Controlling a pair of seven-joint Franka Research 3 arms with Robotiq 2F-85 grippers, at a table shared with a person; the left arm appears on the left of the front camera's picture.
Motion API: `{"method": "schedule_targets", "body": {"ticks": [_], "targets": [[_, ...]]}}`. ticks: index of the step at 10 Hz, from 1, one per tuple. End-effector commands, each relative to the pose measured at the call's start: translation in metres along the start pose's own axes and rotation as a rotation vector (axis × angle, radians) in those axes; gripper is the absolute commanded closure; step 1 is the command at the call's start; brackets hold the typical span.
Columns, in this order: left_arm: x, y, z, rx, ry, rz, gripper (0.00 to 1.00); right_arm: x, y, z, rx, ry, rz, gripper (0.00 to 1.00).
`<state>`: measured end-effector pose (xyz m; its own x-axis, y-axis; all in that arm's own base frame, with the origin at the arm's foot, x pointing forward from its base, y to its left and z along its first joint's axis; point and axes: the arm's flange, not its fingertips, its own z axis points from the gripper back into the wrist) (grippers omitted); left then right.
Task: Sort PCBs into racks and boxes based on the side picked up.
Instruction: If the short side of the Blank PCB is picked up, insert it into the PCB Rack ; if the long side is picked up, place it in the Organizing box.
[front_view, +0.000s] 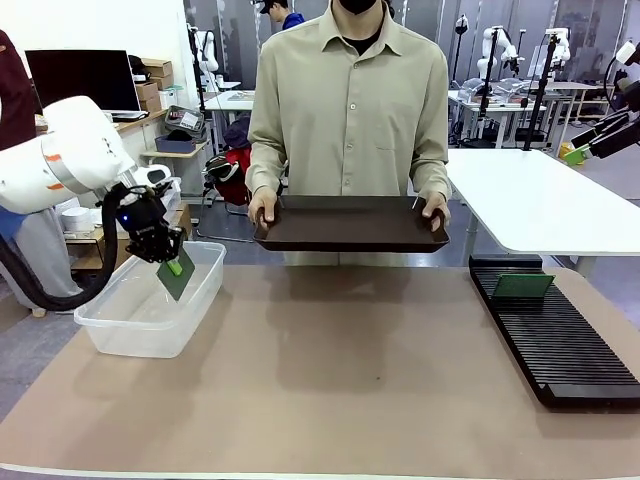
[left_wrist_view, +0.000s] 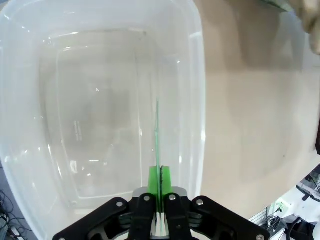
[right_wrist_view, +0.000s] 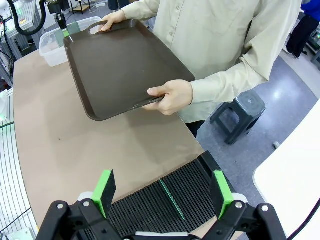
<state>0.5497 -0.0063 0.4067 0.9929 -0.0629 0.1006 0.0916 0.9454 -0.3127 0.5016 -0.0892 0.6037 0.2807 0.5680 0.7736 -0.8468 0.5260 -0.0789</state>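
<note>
Now the left gripper (front_view: 172, 262) pinches one green board (front_view: 176, 275) just above the clear tub (front_view: 110, 325). Across from the tub, another board (front_view: 523, 286) stands in the black rack (front_view: 560, 350). Over that rack, the right gripper (right_wrist_view: 162, 190) is spread wide. Behind the table, a person holds a dark tray (front_view: 350, 225).

Fixed front view, two downward wrist views

Two PCBs (front_view: 176, 275) (front_view: 523, 286), one rack (front_view: 556, 345), one clear box (front_view: 150, 300), one dark tray (front_view: 350, 224).
</note>
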Motion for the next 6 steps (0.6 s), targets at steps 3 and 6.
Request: {"method": "schedule_targets", "body": {"ticks": [3,6], "targets": [[0.003,0.016,-0.036,-0.043,-0.004,0.003,0.97,0.001,0.001,-0.001,0.005,0.002,0.0,0.0],[0.005,0.026,-0.049,-0.065,0.023,0.032,0.97,0.001,0.001,-0.001,0.005,0.002,0.0,0.0]]}}
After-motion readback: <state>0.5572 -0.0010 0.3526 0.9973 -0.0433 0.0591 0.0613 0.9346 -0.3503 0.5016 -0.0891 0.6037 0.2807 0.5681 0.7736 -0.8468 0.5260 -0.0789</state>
